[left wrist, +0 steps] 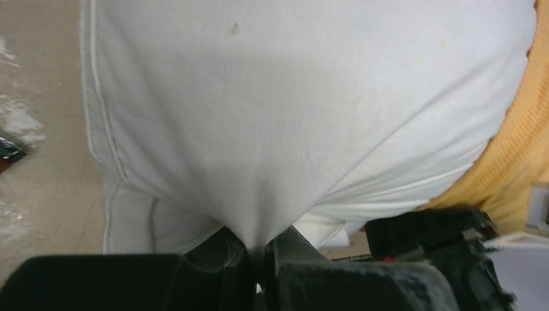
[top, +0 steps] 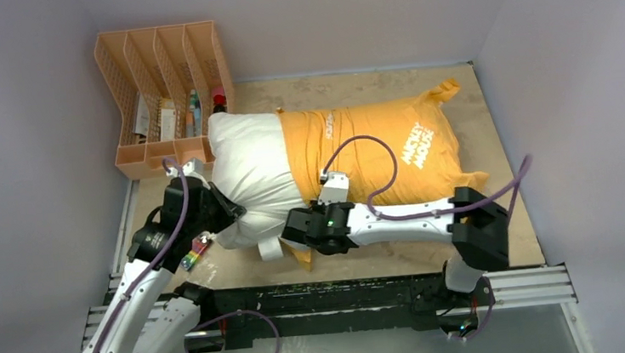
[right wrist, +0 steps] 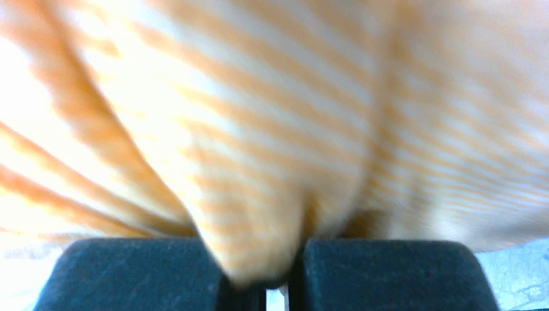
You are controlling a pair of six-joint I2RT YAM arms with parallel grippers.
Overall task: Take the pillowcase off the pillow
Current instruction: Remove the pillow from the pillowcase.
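In the top view the pillow (top: 249, 169) lies across the middle of the beige table (top: 513, 210). Its bare white end sits left of centre, and the rest is inside the orange-yellow pillowcase (top: 375, 145), which stretches toward the right of the frame. The case's open edge runs down the pillow just left of centre, white Mickey Mouse lettering (top: 420, 146) shows on its upper face, and one of its corners pokes up at the upper right. The left gripper (top: 231, 211) meets the bare pillow at its lower left corner. In the left wrist view its two dark fingers (left wrist: 220, 259) are pressed together at the bottom centre with a pinch of white pillow fabric drawn up between them, and a strip of the orange case shows at the right edge. The right gripper (top: 294, 229) sits at the lower centre of the top view, against the near edge of the pillowcase where it ends over the pillow. In the blurred right wrist view its fingers (right wrist: 129, 272) are closed to a narrow gap around a fold of orange striped cloth hanging between them. A small white tag (top: 271, 250) lies on the table just below the pillow, between the two grippers. An orange slotted file organizer (top: 160, 87) stands in the upper left corner, touching the pillow's far left corner.
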